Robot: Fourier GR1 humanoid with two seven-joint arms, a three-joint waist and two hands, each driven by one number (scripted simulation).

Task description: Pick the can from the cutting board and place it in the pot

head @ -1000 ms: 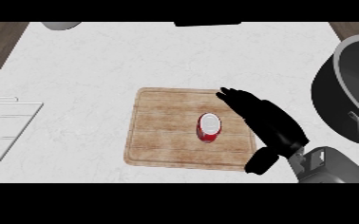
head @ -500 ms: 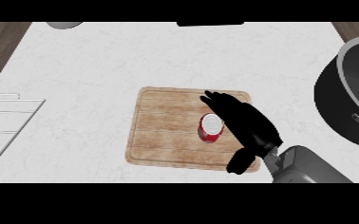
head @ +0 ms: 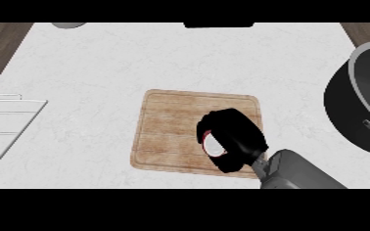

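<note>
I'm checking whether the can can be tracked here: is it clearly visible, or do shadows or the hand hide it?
Head view: lighting is even and flat, with no glare or hard shadows on the counter; the right hand curls over the can, leaving most of the pale top and a sliver of red side in view; the pot is cut off at the right edge.

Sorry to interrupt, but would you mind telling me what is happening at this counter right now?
The robot's right hand is over the wooden cutting board, its fingers curled round the red and white can, which is partly hidden beneath it. The can is on the board, not yet in the pot, which sits at the counter's right edge. The left hand is out of view.
</note>
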